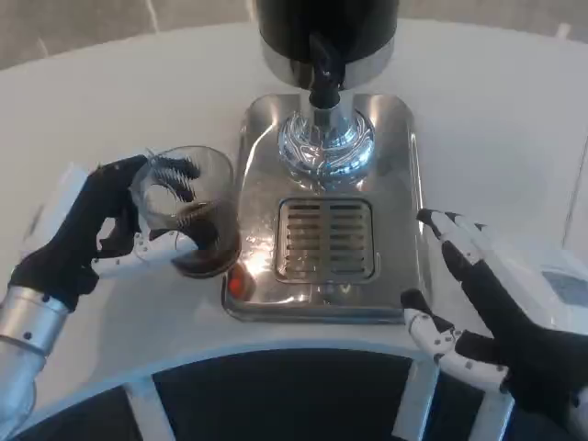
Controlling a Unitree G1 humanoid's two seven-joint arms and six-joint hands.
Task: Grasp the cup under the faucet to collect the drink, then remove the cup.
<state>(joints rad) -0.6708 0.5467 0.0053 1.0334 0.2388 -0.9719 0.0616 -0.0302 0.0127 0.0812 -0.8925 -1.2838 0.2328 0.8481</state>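
A clear glass cup (195,213) with dark drink in its bottom is held by my left hand (110,225), whose fingers wrap round it from the left. The cup stands or hovers just left of the steel drip tray (326,119), off the grille (326,239). The black faucet (323,78) of the dispenser hangs above the tray's back part, over a shiny chrome base (326,142). My right hand (473,303) hovers at the tray's right front corner with fingers spread and nothing in it.
The dispenser's dark body (326,28) stands at the back centre. A small red spot (237,285) shows on the tray's front left corner. The white table (487,110) curves round, with its front edge near my forearms.
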